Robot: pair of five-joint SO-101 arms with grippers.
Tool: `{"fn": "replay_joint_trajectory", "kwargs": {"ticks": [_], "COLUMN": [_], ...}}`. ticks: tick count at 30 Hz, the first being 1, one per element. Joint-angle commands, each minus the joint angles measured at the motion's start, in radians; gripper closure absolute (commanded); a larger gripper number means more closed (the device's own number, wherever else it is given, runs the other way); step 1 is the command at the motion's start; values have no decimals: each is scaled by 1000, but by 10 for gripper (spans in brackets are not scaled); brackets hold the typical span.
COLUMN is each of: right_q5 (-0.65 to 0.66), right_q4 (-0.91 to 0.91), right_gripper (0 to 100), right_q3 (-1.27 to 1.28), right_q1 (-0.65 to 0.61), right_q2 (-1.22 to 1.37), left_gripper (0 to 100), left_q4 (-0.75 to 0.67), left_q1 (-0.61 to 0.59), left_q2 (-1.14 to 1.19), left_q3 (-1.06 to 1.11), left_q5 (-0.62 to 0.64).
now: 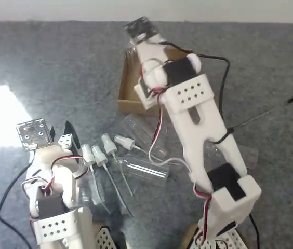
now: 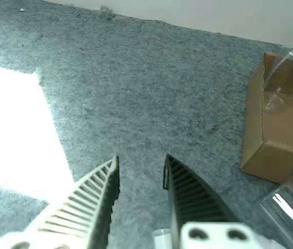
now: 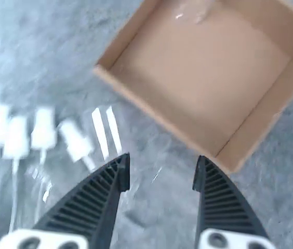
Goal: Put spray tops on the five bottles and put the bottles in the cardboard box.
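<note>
Where the grey, felt-like carpet [image 1: 58,67] takes a bright patch of light at the left, the left gripper [image 2: 141,176] hangs just above it. Its ribbed, sawtoothed fingers are parted with nothing between them, one pale and the other black. Just to its right, four spray tops [image 1: 100,154] lie in a row on the carpet, each a white plastic head with a long, thin tube trailing behind it. Next come smooth, transparent cylinders that catch the light. The nearer bottle [image 1: 144,171] lies on its side just beside the tubes, and a second bottle [image 1: 141,129] lies past it toward the box. Neither wears a top. The cardboard box [image 1: 128,91] is a shallow, open-topped square of plain brown board, set farther up the table. Something clear glints against its far wall [image 3: 188,13], too faint to say what it is. The right gripper [image 3: 162,168] hangs above the box's near rim, both ribbed black fingers half open and empty.
</note>
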Motion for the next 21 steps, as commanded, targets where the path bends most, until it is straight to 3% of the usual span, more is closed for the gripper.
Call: {"fn": "replay_joint_trajectory", "kwargs": {"ticks": [1,21], "right_q5": [31,29], "right_q4": [88,124], "right_gripper": [820,801], "right_q3": [-60,287], "right_q1": [-77,-265], "right_q2": [-119,-409], "left_gripper": [870,870], "left_q4": [-32,-55], "left_q1": [-40,-81], "left_q2": [-12,-12], "left_q3": [-10,-10], "left_q5": [-2,0]}}
